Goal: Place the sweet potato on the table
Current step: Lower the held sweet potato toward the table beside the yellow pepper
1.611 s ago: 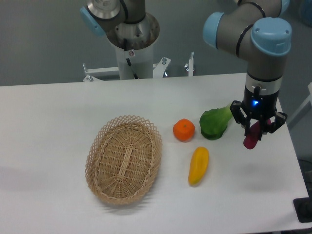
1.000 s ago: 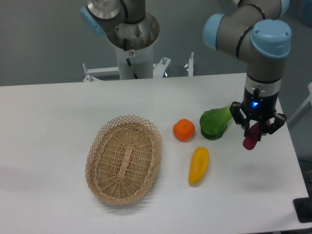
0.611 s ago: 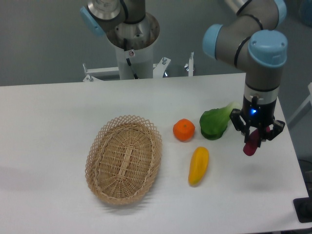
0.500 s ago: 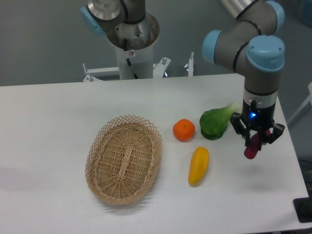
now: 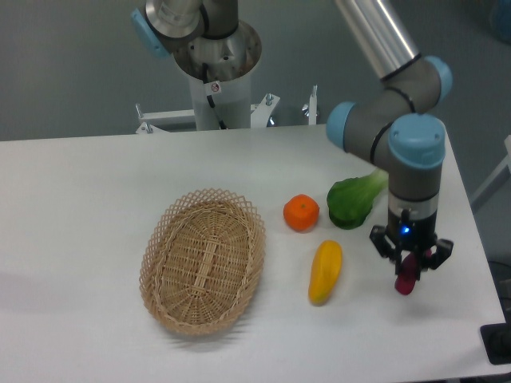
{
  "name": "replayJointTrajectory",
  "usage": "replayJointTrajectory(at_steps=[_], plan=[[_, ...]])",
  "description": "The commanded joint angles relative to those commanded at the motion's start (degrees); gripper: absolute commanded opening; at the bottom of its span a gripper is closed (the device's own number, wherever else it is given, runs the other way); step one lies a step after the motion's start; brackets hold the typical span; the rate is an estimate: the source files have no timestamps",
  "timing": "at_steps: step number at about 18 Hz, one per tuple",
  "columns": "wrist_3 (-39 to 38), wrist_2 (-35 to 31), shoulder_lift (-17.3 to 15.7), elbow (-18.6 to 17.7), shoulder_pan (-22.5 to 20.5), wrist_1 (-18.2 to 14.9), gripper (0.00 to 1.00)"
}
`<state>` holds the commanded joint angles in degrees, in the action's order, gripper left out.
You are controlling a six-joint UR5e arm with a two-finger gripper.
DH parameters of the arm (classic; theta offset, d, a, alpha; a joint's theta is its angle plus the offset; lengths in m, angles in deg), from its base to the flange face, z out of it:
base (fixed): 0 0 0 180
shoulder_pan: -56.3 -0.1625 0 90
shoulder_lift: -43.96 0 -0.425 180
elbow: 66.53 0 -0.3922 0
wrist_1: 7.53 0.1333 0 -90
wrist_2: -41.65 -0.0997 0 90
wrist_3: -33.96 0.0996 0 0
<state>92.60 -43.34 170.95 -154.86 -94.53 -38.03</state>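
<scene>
Lowering toward the counter (image 5: 96, 207) at its right side, the end effector (image 5: 409, 270) is clamped on the sweet potato (image 5: 407, 277), which hangs tip-down still well above the surface. Next, I judge, comes settling it down and parting the fingers. Compared with 1.6 s ago, arm and tuber sit lower and nearer the front edge.

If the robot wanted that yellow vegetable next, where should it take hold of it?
Probably across the middle of the yellow vegetable, coming straight down from above. It lies flat on the table, long and narrow, with bare tabletop on both long sides for the fingers.
</scene>
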Motion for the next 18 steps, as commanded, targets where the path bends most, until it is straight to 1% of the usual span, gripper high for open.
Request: replayJointTrajectory(at_steps=[10,11,18], plan=[[0.0,-0.3,1.3,-0.7,2.2,-0.1,0.35],[0.1,-0.3,1.4,-0.7,2.6,-0.1,0.38],[0.2,-0.4,1.5,-1.6,2.8,-0.1,0.38]])
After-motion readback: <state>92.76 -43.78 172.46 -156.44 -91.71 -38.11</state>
